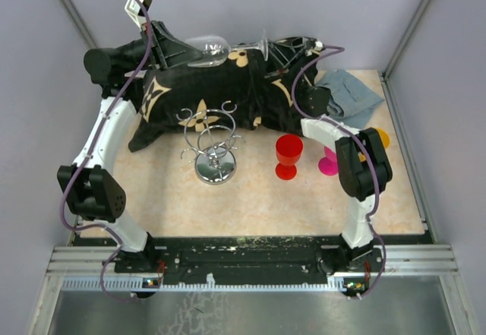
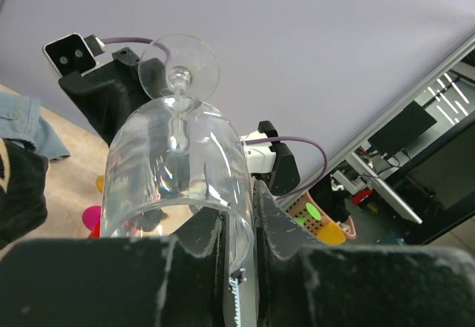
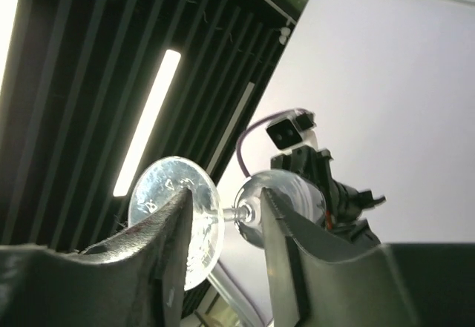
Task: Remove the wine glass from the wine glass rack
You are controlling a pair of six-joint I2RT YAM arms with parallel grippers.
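The clear stemmed wine glass (image 1: 209, 50) is held level above the black-and-tan patterned cloth (image 1: 243, 96), its bowl pointed left and clamped by the left gripper (image 2: 237, 239), its foot pointed right between the parted right gripper (image 3: 226, 205), apart from the shiny chrome wire wine glass rack (image 1: 213, 146).

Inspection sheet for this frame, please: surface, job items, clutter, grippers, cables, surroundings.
Surface: beige table; a black patterned cloth covers the far part.
Job's things: wine glass off the rack, lying horizontally above the cloth; wine glass rack upright, arms bare.
Clutter: red cup, pink cup, blue-grey rag; orange item partly hidden.
Grippers: left gripper shut on the bowl's rim; right gripper open, its fingers on either side of the stem.
Cables: purple cables along both arms.
Surroundings: plain pale walls; metal frame rails, with a monitor and ceiling lights beyond.
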